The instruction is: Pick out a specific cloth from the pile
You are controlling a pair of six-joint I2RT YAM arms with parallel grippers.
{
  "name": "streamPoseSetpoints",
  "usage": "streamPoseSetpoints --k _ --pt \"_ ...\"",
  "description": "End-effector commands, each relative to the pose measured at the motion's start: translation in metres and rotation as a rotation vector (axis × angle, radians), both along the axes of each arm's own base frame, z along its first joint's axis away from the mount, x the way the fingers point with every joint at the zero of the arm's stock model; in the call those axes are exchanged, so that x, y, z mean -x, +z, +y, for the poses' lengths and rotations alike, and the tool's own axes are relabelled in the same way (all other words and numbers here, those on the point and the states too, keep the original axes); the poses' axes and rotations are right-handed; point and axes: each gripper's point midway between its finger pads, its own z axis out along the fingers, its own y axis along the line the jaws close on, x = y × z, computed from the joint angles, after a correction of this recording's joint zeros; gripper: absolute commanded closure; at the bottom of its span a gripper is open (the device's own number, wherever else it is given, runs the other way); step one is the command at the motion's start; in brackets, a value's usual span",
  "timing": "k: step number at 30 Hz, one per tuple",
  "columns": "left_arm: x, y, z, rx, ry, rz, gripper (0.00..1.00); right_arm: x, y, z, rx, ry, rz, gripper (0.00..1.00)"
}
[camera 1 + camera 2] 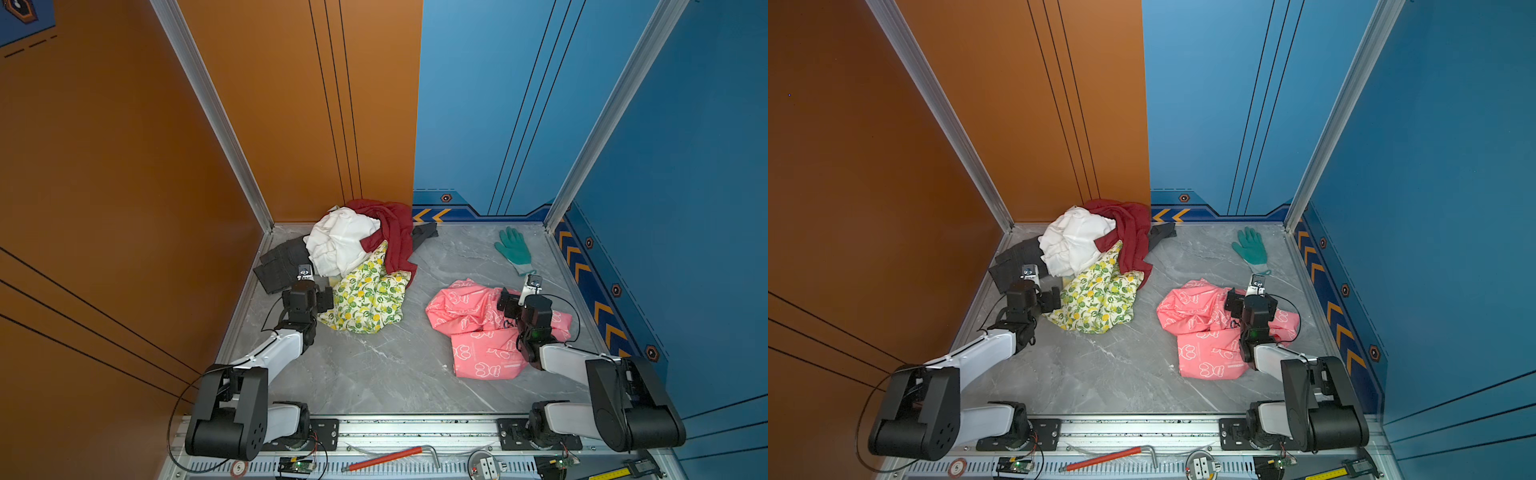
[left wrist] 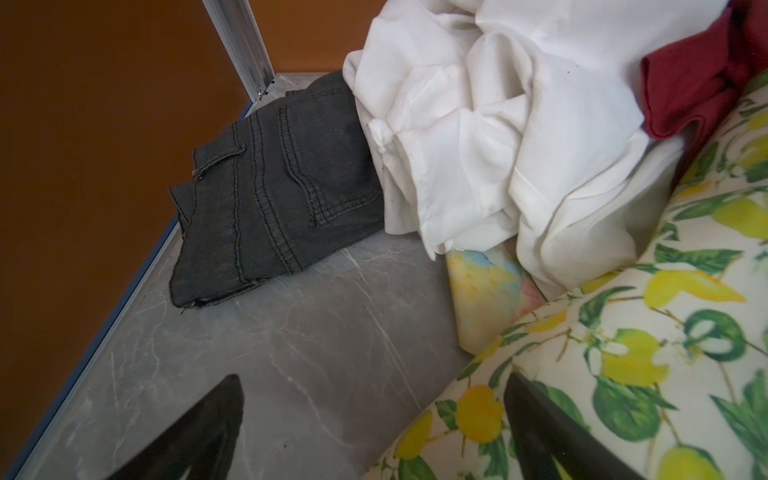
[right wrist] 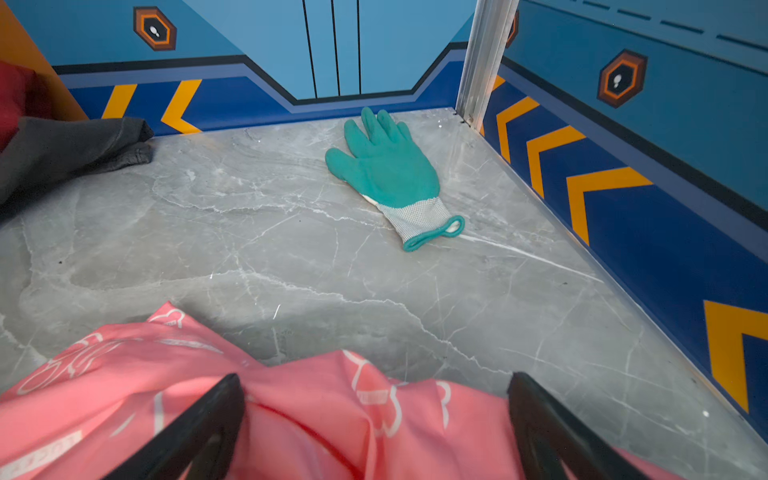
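cloth [image 1: 469,332] lies alone on the right, away from the pile [image 1: 345,245], so it looks picked out. left gripper [image 2: 374,380] and right gripper [image 3: 374,380] are wide open, empty.

You'll find a teal glove [image 1: 513,249] lying flat on the grey marbled surface [image 1: 374,374], near its back right corner, cuff toward the front edge and touching nothing else. Past the front edge, a metal rail [image 1: 415,428] runs across. In front of it lie a red-handled L-shaped tool [image 1: 384,458], a disc marked 5 [image 1: 238,468] to the left, and a caliper [image 1: 642,466] and yellow ruler [image 1: 609,475] to the right. The orange wall [image 1: 104,166] meets the blue wall [image 1: 478,104] at the back edge.
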Motion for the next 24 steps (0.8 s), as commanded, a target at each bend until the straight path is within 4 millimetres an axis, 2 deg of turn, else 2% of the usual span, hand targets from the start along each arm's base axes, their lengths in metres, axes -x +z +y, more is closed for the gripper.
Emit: streamPoseSetpoints --k 1,5,10,11,13,24 --pt "-0.016 0.012 -0.003 0.021 -0.061 -0.116 0.02 -0.005 0.011 -0.006 0.03 -0.024 -0.099 0.0" --pt "-0.018 -0.003 -0.004 0.028 -0.083 -0.143 0.02 -0.011 -0.004 -0.001 0.037 -0.003 -0.089 0.0" --pt "-0.02 -0.017 -0.008 -0.038 -0.063 -0.195 0.02 -0.015 -0.008 -0.001 0.042 -0.009 -0.068 0.0" --pt "-0.019 -0.019 -0.007 -0.055 -0.045 -0.162 0.02 -0.018 -0.006 -0.003 0.042 -0.016 -0.074 0.0" --pt "-0.02 -0.019 -0.007 -0.044 -0.041 -0.157 0.02 -0.025 -0.013 -0.004 0.014 -0.001 -0.003 0.0" --pt "-0.019 -0.019 -0.006 -0.04 -0.043 -0.162 0.02 -0.025 -0.012 -0.003 0.003 0.016 -0.019 0.0"
